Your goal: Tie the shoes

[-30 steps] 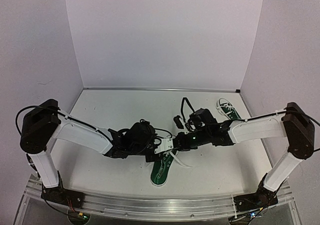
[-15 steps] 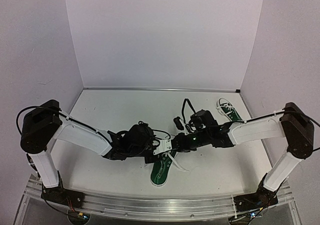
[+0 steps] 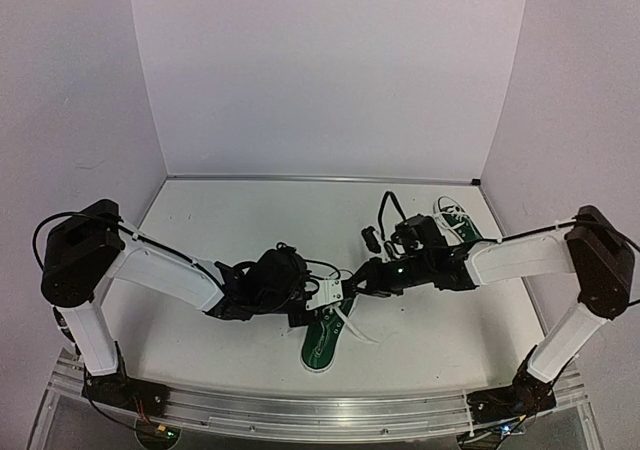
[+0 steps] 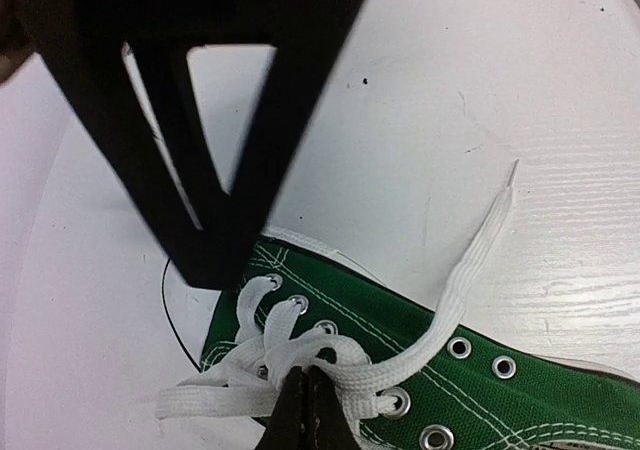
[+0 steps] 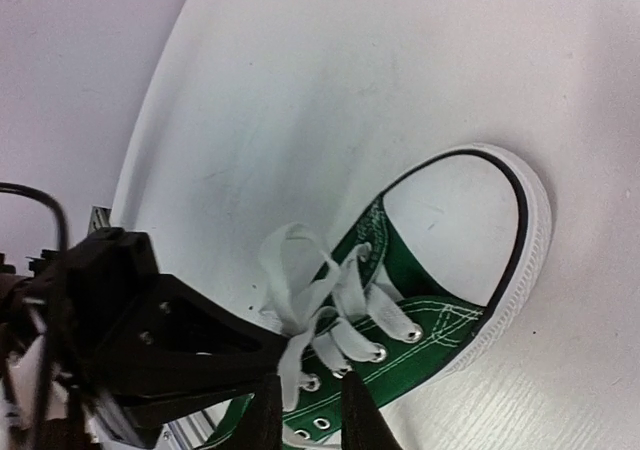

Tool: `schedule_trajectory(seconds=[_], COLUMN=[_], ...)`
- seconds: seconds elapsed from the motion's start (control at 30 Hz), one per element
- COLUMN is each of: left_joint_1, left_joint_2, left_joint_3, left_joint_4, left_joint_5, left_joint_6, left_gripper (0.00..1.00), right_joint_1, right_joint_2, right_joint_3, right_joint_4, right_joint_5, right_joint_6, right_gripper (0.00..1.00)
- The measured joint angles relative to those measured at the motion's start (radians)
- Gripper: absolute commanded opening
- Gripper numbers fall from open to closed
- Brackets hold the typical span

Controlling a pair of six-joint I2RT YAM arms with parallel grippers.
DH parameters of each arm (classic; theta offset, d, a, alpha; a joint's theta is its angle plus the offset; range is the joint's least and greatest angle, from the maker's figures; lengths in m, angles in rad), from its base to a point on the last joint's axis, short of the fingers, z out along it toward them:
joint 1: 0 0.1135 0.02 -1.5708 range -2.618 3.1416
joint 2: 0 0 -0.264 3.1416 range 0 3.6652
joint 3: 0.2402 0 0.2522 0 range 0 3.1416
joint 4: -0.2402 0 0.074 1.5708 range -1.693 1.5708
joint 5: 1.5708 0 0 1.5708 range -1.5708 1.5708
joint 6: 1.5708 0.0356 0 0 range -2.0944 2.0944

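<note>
- Top external view: closest to the arm bases, the near shoe (image 3: pixel 320 345) lies on the white desk (image 3: pixel 220 230) between the two arms, with its green insole showing.
- Just above its laced end, both arms meet low over the shoe.
- Left wrist view: the left fingers (image 4: pixel 303 410) are closed tight, their tips pressed into the crossing of the white laces (image 4: pixel 300 355) beside the eyelets. I cannot tell whether a strand is pinched between them.
- One loose lace end (image 4: pixel 480 240) runs off the shoe and lies flat on the desk.
- Right wrist view: the right fingers (image 5: pixel 352 410) stand a little apart over the eyelets, gripping nothing, with a lace strand running down between them.
- Farther back, the far shoe (image 3: pixel 455 218) sits near the right rear corner of the desk, well apart from the first.
</note>
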Motion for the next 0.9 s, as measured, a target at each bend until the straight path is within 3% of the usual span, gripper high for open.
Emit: schedule_trajectory(seconds=[0.2, 0.9], left_joint_1=[0.000, 0.000], left_joint_2=[0.000, 0.000], left_joint_3=[0.000, 0.000], left_joint_4=[-0.004, -0.004], left_joint_5=[0.000, 0.000], left_joint_6=[0.014, 0.025], left_gripper=[0.00, 0.00], right_joint_1=[0.000, 0.005], right_joint_2=[0.085, 0.098], right_joint_3=[0.015, 0.048], right_joint_4=[-0.045, 0.017], right_joint_5=[-0.022, -0.191], right_joint_6=[-0.014, -0.017], right_gripper=[0.14, 0.15])
